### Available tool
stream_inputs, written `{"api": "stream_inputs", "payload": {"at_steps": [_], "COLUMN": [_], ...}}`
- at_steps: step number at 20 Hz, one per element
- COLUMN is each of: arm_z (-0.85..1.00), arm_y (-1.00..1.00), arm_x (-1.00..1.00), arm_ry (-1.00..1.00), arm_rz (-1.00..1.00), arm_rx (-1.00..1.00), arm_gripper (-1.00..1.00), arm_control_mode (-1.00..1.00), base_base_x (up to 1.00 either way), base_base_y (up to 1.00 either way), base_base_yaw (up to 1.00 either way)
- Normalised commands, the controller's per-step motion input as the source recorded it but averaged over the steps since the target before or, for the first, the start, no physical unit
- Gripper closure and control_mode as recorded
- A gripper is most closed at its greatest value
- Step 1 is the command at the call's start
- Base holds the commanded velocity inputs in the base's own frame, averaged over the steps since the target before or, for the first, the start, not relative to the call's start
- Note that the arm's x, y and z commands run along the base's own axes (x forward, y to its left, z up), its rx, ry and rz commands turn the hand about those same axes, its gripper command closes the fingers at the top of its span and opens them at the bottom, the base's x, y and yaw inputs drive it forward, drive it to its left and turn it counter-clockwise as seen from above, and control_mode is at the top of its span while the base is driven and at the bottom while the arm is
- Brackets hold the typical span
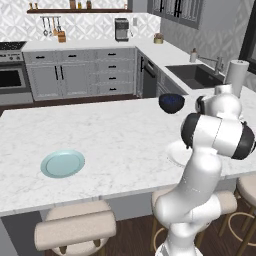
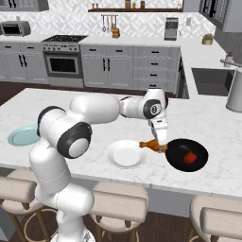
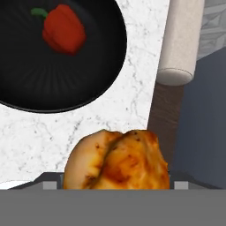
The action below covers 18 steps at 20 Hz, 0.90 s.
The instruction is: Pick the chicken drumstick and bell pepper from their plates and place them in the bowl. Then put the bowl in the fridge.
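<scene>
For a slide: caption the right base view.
Hand carries the drumstick beside the bowl, pepper already inside.

Two base views flank the arm, sharing the island — hand view close above, perhaps tilted

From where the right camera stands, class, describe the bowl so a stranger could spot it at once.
Find the white marble island in the middle of the kitchen and follow its near edge towards the right. Beside the white plate sits the bowl, with a red pepper inside. It is the one dark, deep, glossy dish; both plates are pale and flat.
</scene>
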Motion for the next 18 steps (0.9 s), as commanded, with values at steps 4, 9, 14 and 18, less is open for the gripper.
{"api": "stream_inputs", "payload": {"at_steps": [4,9,14,18], "arm_z": [-0.15,-0.05,-0.16,-0.45], "arm_y": [-0.28,-0.49,-0.48,-0.61], "arm_x": [0.01,0.21,0.58,0.57], "arm_ry": [0.0,0.0,0.03,0.0], "arm_rz": [0.0,0.0,0.0,0.0], "arm_rx": [0.0,0.03,0.02,0.0], "arm_gripper": [1.0,1.0,1.0,1.0], "arm_control_mode": [-1.0,-1.0,-1.0,-1.0], "base_base_x": [0.0,0.0,0.0,0.0], "base_base_y": [0.0,0.0,0.0,0.0], "base_base_yaw": [0.0,0.0,0.0,0.0]}}
